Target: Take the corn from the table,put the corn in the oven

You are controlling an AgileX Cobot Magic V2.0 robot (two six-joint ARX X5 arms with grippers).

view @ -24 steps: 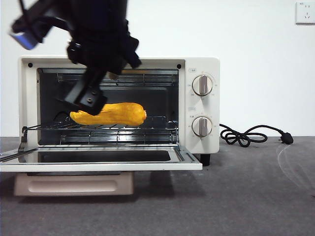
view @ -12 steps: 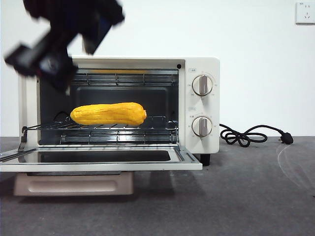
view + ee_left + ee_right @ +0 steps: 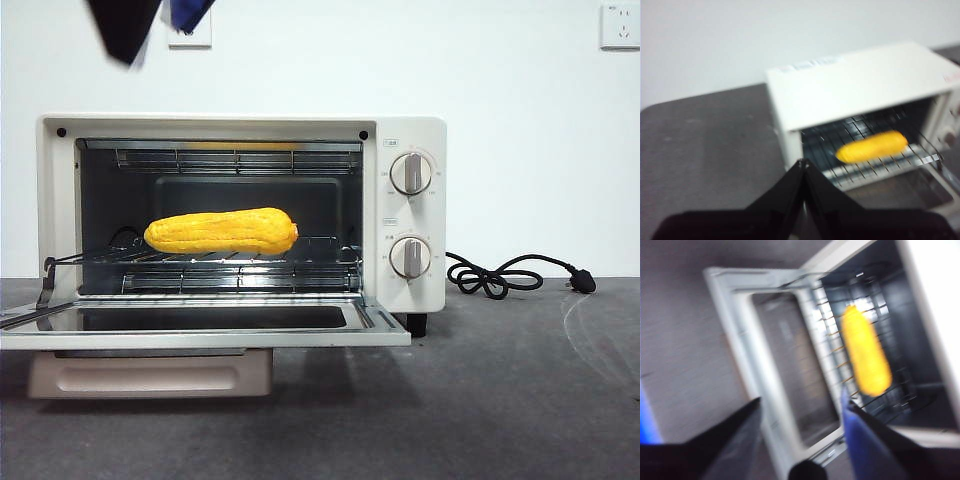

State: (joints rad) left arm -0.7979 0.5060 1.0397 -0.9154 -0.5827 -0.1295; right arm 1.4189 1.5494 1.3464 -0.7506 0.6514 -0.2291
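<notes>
Corn [image 3: 221, 231] lies on the wire rack [image 3: 240, 262] inside the oven [image 3: 405, 215], door [image 3: 200, 325] down: placing looks done. Right tool [image 3: 800, 440] spread, empty, above the door. Left tool [image 3: 803, 167] pressed together, empty, off to the oven's side.

We note the corn [image 3: 221, 231] glossy and finely ribbed; the oven [image 3: 405, 215] smooth cream enamel-like shell, its wire rack [image 3: 240, 262] shiny metal; the table [image 3: 500, 400] matt, mottled grey; the power cord [image 3: 500, 275] black, rubbery-looking.
</notes>
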